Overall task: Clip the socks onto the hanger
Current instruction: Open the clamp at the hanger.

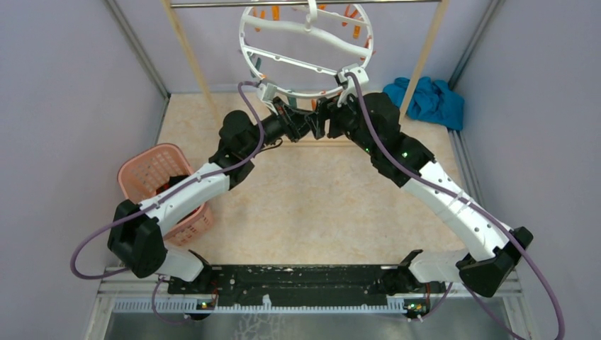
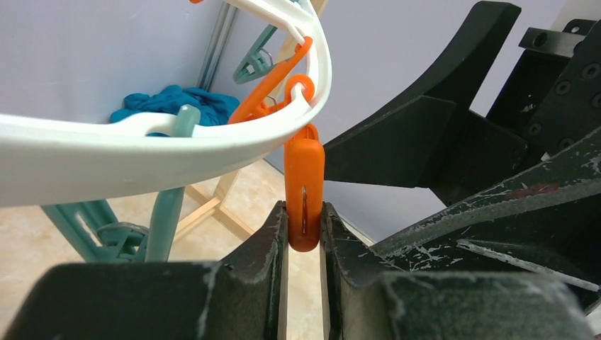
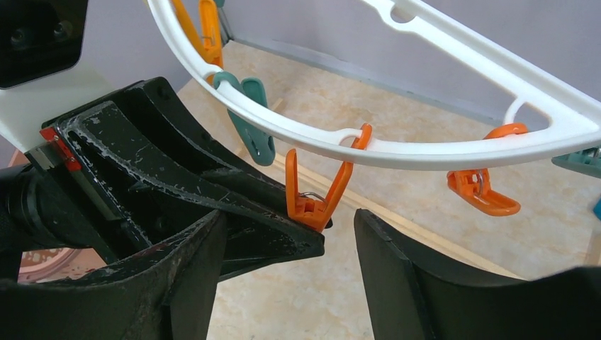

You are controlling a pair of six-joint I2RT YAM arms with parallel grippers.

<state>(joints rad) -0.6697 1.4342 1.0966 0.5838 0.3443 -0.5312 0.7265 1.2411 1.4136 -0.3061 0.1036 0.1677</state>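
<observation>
The white ring hanger (image 1: 249, 48) hangs from a metal bar at the back centre, with orange and teal clips round its rim. My left gripper (image 1: 306, 127) is just under the ring's near edge. In the left wrist view it (image 2: 305, 214) is shut on the lower end of an orange clip (image 2: 305, 177) hanging from the ring (image 2: 142, 145). My right gripper (image 1: 323, 122) faces it, open and empty (image 3: 290, 216), next to the same clip (image 3: 312, 204). A little red and dark fabric (image 1: 165, 186) shows in the basket; no sock is clearly seen.
A pink basket (image 1: 142, 177) stands at the left, partly under my left arm. A teal-blue cloth (image 1: 429, 99) lies at the back right. The wooden rack frame (image 1: 188, 53) and its metal bar (image 1: 212, 4) carry the hanger. Grey walls close both sides.
</observation>
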